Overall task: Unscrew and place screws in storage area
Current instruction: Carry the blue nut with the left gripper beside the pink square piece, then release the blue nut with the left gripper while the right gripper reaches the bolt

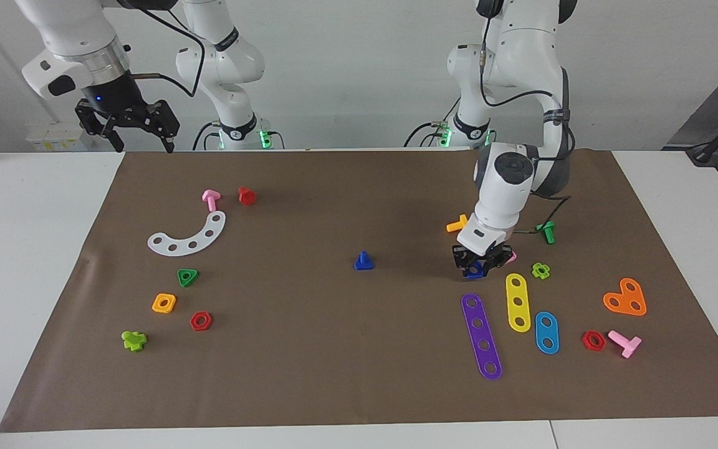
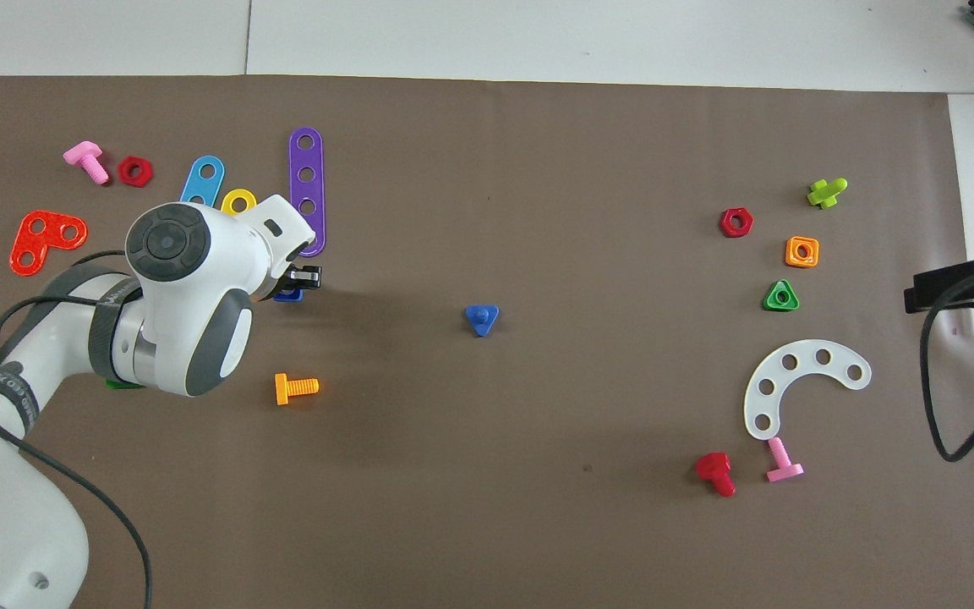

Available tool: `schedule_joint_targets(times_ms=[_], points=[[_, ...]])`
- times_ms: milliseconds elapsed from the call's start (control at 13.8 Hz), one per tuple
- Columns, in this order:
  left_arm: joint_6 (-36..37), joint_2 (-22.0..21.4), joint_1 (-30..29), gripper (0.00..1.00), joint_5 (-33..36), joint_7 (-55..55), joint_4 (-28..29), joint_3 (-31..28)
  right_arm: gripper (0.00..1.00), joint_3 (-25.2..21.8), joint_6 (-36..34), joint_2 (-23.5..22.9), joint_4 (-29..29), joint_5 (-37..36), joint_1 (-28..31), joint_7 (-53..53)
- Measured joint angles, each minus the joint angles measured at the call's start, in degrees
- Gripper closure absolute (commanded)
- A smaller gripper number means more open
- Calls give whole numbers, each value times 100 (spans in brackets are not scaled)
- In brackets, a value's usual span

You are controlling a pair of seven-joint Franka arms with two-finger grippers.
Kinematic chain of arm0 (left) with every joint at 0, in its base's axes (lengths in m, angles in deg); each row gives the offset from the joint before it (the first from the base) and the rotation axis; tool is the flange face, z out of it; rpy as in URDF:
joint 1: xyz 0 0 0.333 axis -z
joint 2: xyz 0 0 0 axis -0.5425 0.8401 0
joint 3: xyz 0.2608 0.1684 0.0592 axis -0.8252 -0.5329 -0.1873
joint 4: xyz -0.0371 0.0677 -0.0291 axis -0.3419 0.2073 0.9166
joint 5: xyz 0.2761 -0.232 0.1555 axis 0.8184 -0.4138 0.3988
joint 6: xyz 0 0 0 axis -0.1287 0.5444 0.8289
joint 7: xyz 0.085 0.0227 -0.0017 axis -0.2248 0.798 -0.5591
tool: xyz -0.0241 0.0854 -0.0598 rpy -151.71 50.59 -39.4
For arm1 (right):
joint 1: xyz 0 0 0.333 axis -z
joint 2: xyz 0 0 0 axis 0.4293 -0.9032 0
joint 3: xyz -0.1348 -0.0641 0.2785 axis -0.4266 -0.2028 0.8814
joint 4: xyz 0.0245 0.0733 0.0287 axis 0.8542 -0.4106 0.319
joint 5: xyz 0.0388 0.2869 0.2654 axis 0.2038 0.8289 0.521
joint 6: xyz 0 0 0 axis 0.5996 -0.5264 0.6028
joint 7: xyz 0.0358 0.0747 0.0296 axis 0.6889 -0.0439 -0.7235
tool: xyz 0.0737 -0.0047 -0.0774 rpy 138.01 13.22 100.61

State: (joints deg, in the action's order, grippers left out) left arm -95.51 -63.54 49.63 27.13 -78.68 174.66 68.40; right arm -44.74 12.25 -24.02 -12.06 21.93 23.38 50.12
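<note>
A blue bolt stands head-down with its stem up in the middle of the brown mat. My left gripper is shut on the blue square nut, low over the mat beside the purple strip, toward the left arm's end of the table. My right gripper hangs open, high over the middle of the mat's edge at the right arm's end; in the overhead view only its black body shows at the edge.
Around the left gripper lie an orange bolt, a green bolt, a yellow strip and a blue strip. At the right arm's end lie a white arc, a green triangular nut and an orange square nut.
</note>
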Motion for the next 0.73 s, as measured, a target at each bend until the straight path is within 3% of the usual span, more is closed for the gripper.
schedule_joint_targets(times_ms=[73, 218, 290, 363, 435, 508, 726], points=[[-156, -28, -15, 91, 0, 62, 146, -1, 0, 19, 91, -8, -33, 12, -86, 6], [-414, -57, -15, 61, 0, 84, 365, 8, 0, 51, 348, -104, -120, 20, -434, 274], [-449, -60, -15, 56, 0, 85, 410, 8, 0, 74, 561, -211, -147, 22, -654, 489], [-469, -62, -15, 38, 0, 86, 427, 8, 0, 96, 779, -334, -154, 24, -884, 724], [-474, -66, -15, 12, 0, 88, 433, 8, 0, 108, 943, -465, -154, 26, -1123, 1001], [-476, -71, -15, 0, 0, 96, 435, 8, 0, 120, 1077, -596, -144, 30, -1343, 1308], [-477, -154, -17, 0, 0, 106, 432, 8, 0, 136, 1561, -1081, -81, 37, -2034, 2258]])
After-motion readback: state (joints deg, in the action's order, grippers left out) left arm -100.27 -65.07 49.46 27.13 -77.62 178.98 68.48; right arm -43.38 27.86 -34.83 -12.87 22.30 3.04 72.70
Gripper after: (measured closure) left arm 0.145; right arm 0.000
